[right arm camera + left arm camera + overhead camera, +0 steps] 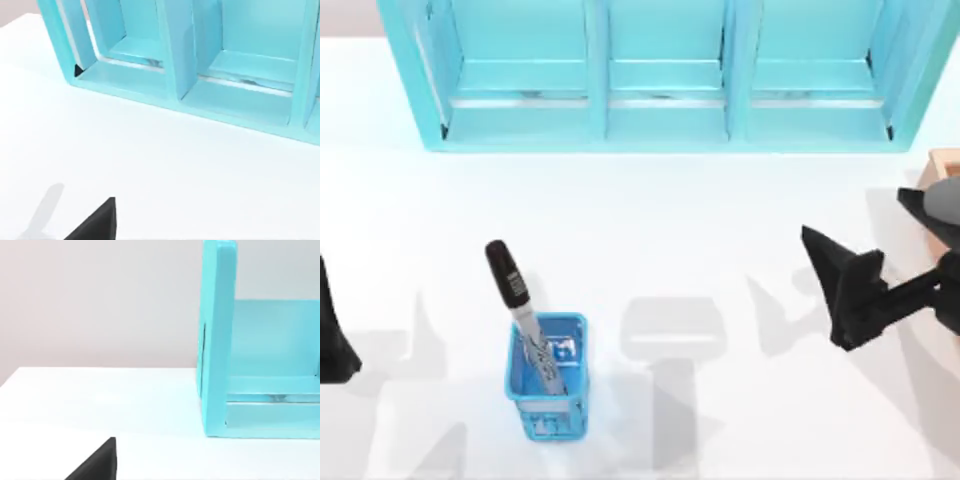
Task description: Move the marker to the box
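Top view: marker (523, 312) script unreadable, tilted in blue basket (548, 380); tool states unclear.

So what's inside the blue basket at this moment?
The marker stands tilted in the blue basket, black cap sticking out over the rim toward the cyan shelf cabinet. Its lower tip is hidden behind the mesh wall. Nothing else shows inside.

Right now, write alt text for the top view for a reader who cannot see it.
A marker stands tilted in a small blue basket on a white table. A cyan shelf cabinet spans the far edge. The right hand hovers right, near a tan box; the left arm sits at the left edge.
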